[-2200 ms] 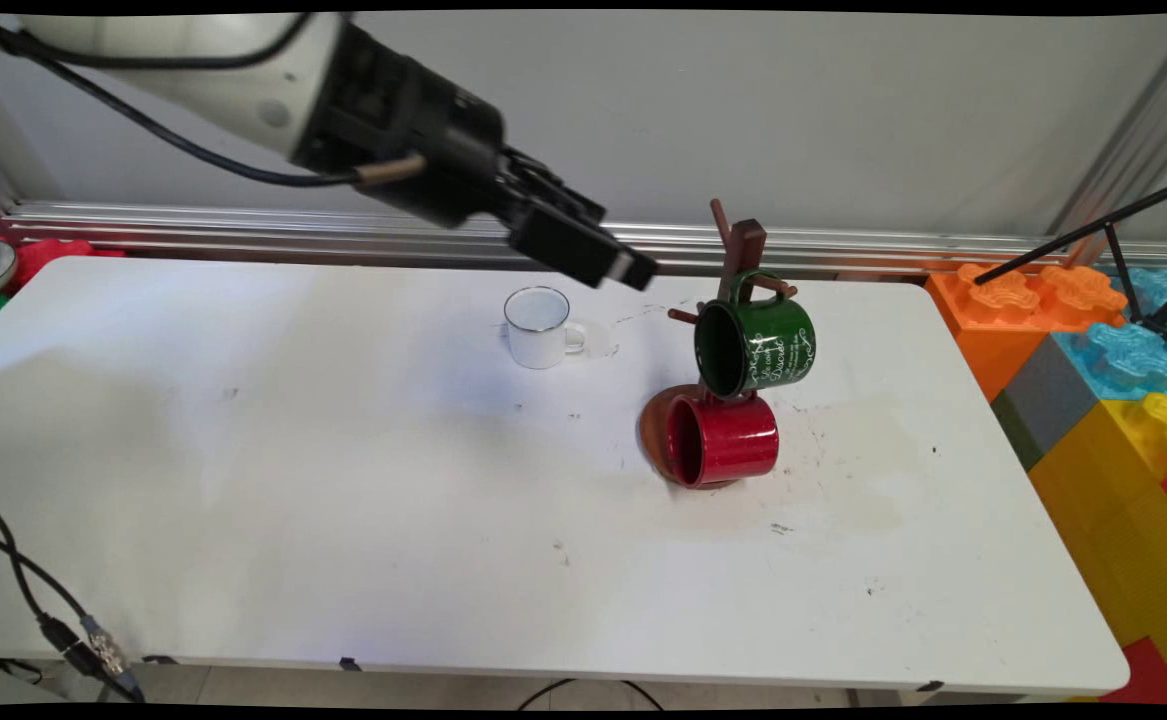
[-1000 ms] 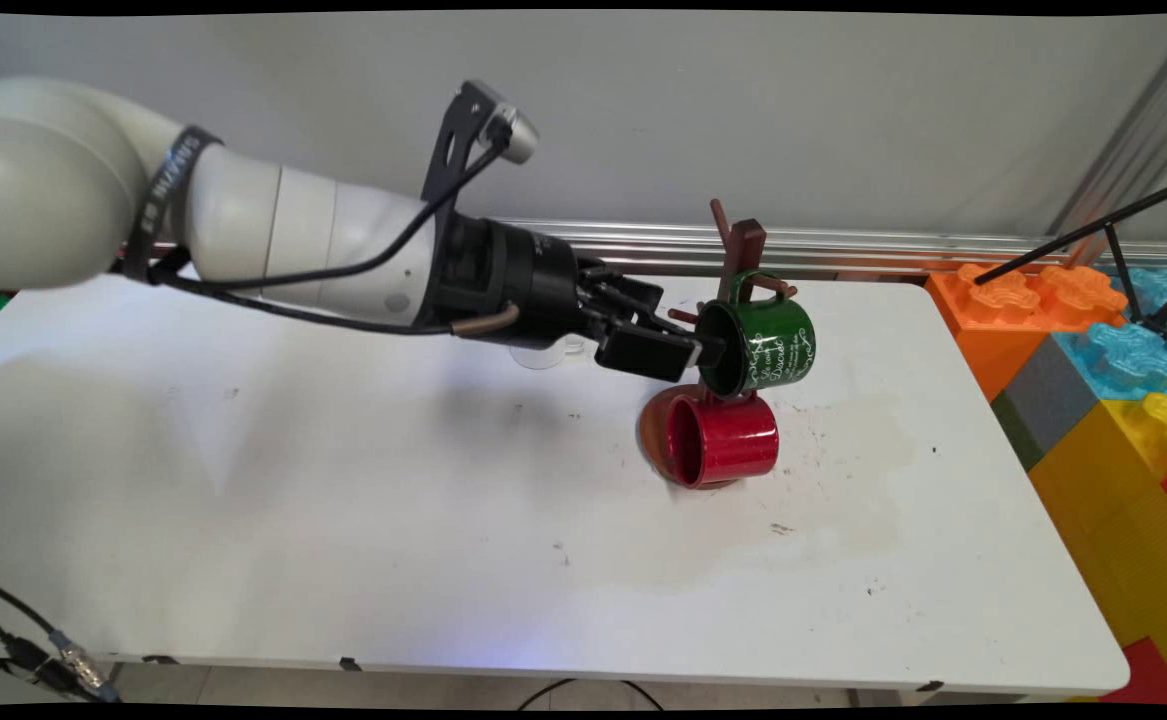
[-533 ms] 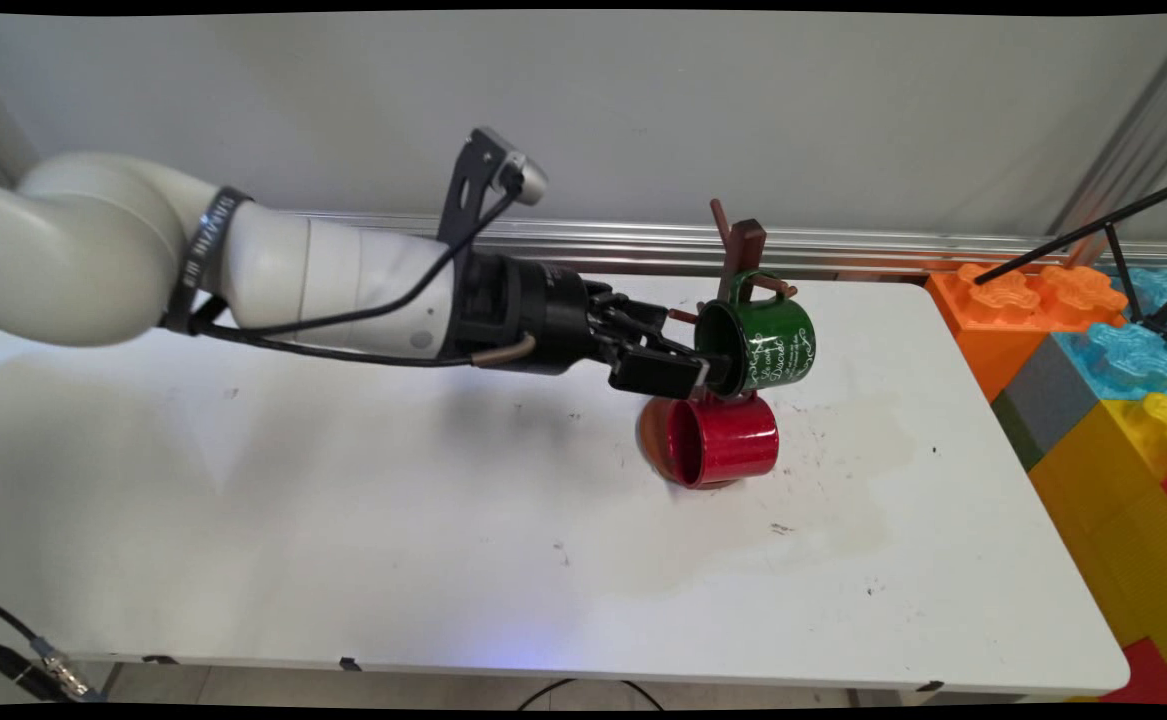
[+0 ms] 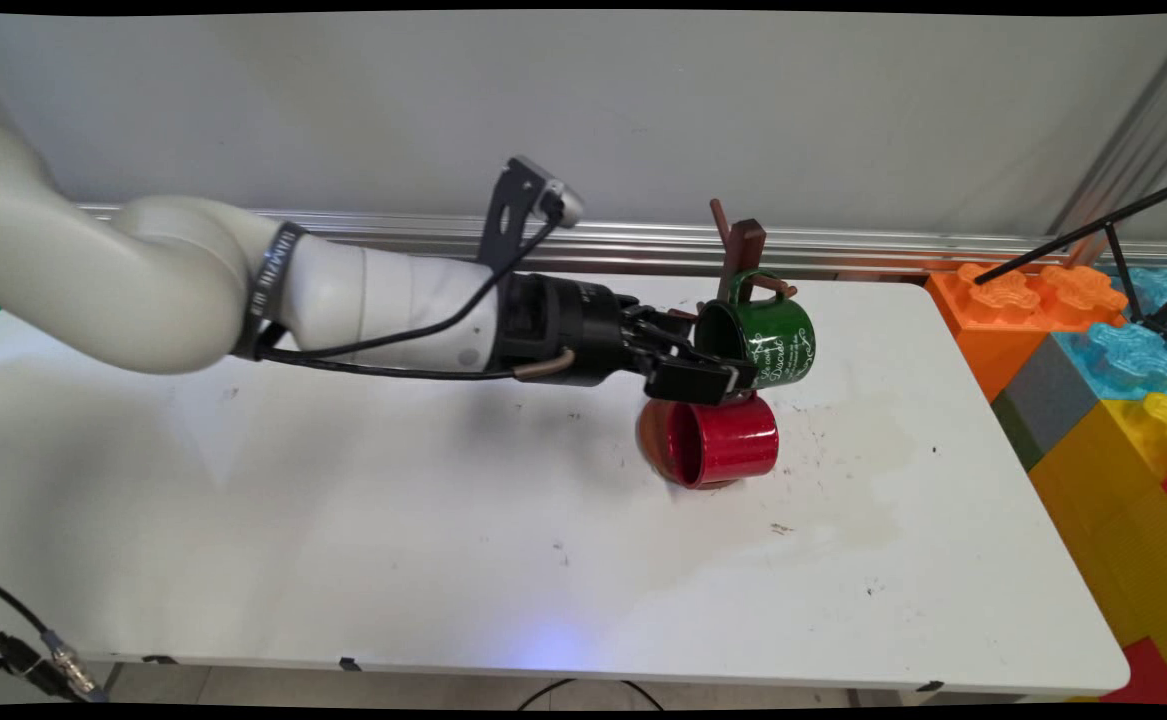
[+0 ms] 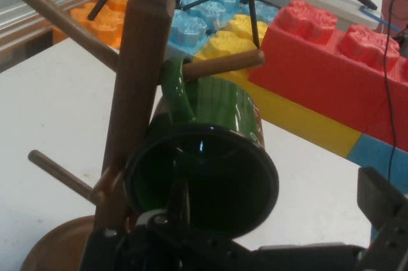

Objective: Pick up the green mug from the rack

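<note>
A dark green mug (image 4: 778,345) with white lettering hangs by its handle from a peg of the brown wooden mug tree (image 4: 743,245), its mouth facing left. My gripper (image 4: 715,352) reaches in level from the left and stands open at the mug's mouth, the near finger lying along the mug's near lower side. In the hand view the green mug (image 5: 217,111) fills the middle, beside the tree's post (image 5: 137,80), with my gripper (image 5: 242,236) open below it. A red mug (image 4: 728,440) hangs on its side just beneath, by the tree's round base (image 4: 651,430).
Big toy blocks (image 4: 1093,370) in orange, blue and yellow stand off the white table's (image 4: 343,500) right edge, with a black tripod (image 4: 1113,240) over them. A metal rail (image 4: 893,245) runs along the back. Cables (image 4: 33,650) hang at the front left corner.
My arm has come down from high on the left and pushed right. The gripper has closed in on the green mug's mouth and sunk slightly along its lower side. Both mugs hang unmoved.
</note>
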Motion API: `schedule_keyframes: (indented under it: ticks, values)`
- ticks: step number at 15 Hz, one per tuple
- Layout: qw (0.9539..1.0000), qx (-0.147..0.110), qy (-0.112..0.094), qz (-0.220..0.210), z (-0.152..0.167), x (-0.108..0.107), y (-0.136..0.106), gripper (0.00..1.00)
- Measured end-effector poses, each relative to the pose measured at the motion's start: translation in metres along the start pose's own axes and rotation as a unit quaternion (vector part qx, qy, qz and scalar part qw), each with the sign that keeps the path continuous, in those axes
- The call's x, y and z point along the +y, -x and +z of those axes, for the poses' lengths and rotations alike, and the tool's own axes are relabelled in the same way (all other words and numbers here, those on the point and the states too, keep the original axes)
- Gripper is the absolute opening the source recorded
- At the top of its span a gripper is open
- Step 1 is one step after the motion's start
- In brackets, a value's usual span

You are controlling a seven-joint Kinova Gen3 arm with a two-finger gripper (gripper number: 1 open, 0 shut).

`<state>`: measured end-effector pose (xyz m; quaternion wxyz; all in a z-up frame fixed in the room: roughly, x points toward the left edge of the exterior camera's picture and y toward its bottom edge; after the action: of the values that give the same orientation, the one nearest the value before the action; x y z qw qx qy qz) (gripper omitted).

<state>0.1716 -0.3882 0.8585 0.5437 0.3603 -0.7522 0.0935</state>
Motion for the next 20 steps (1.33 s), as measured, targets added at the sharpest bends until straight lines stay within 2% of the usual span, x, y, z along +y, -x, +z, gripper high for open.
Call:
schedule_keyframes:
  ticks: [6, 13, 14, 20]
  values:
    - [0.9999, 0.007, 0.006, -0.006, 0.032, -0.002, 0.005, 1.00]
    - [0.9998, 0.008, 0.011, -0.011, 0.048, -0.002, 0.009, 1.00]
    - [0.9998, 0.009, 0.012, -0.012, 0.050, -0.002, 0.009, 0.00]
    - [0.9997, 0.011, 0.015, -0.013, 0.054, -0.002, 0.009, 0.00]
